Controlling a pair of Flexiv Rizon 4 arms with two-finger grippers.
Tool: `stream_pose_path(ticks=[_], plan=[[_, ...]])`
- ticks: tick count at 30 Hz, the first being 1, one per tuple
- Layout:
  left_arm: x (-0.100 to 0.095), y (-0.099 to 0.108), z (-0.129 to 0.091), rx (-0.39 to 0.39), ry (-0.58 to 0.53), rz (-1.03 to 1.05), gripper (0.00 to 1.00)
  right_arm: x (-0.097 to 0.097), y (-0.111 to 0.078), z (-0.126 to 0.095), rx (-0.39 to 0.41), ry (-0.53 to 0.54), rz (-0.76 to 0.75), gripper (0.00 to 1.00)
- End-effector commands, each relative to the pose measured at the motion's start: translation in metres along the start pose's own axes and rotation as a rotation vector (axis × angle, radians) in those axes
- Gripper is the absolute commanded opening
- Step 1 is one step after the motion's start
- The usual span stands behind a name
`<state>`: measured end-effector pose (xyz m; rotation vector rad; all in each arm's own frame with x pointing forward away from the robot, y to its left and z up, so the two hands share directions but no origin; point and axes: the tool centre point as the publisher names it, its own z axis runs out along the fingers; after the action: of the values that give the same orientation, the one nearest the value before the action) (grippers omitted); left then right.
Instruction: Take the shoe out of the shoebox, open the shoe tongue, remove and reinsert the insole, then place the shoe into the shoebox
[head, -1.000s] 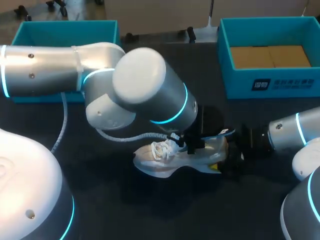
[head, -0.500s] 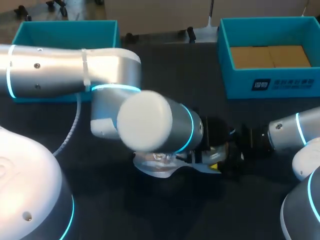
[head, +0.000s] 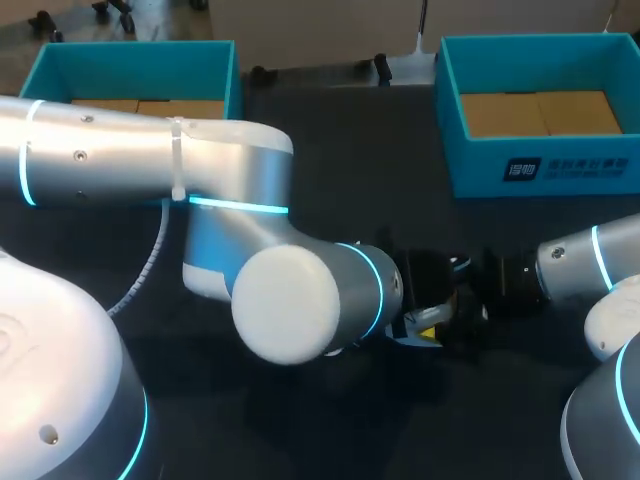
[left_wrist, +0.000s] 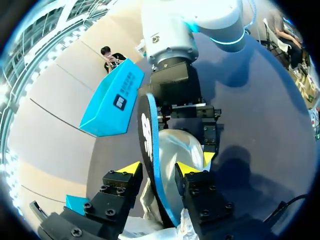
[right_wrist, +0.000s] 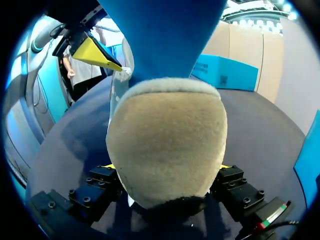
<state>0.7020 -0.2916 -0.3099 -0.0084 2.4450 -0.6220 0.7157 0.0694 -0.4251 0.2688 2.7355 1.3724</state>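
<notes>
Left gripper (left_wrist: 161, 167) has its fingers spread. The insole (left_wrist: 149, 135) stands on edge between them, black face and blue rim, close to one finger, with a visible gap on the other side where the silver inside of the shoe (left_wrist: 177, 147) shows, so it is not pinched. The insole sticks up out of the shoe's heel end. Right gripper (right_wrist: 165, 167) is clamped on the shoe's heel, one finger on each side and both touching, with the rounded beige heel filling the space between them. In the left wrist view the right gripper sits just past the insole, on the far end of the shoe. White laces show under the left gripper. The shoe is on the dark table (head: 330, 130), near the middle and out of the boxes. In the head view it is almost fully hidden under the left arm (head: 200, 170), which comes in from the left and bends over it. The right arm (head: 580, 265) comes in low from the right and meets the shoe from that side. The teal shoebox (head: 540, 170) sits at the table's far right, well apart from the shoe, and a second teal box (head: 130, 55) sits at the far left.
</notes>
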Motion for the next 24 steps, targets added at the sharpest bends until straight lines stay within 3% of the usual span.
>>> stream_pose_path(ticks=[1, 7, 9, 10, 12, 19, 24], plan=[[0.003, 0.0, 0.004, -0.002, -0.026, -0.005, 0.42, 0.0, -0.001, 0.002, 0.004, -0.001, 0.001, 0.0], [0.0, 0.0, 0.011, -0.007, -0.033, -0.008, 0.38, 0.0, -0.001, 0.002, 0.004, -0.001, 0.001, 0.0], [-0.001, 0.0, 0.014, -0.008, -0.034, -0.008, 0.25, 0.0, -0.001, 0.002, 0.004, -0.001, 0.001, 0.0], [-0.001, 0.0, 0.015, -0.005, -0.033, -0.01, 0.1, 0.0, -0.001, 0.002, 0.004, -0.001, 0.001, 0.0], [-0.003, -0.001, 0.017, 0.0, -0.03, -0.011, 0.0, 0.0, -0.001, 0.002, 0.004, -0.001, 0.001, 0.0], [-0.005, -0.005, 0.024, -0.013, -0.023, 0.0, 0.0, 0.0, -0.001, 0.002, 0.004, -0.001, 0.001, 0.0], [-0.005, -0.009, 0.012, 0.017, -0.053, 0.001, 0.0, 0.0, -0.001, 0.002, 0.004, -0.001, 0.001, 0.0]])
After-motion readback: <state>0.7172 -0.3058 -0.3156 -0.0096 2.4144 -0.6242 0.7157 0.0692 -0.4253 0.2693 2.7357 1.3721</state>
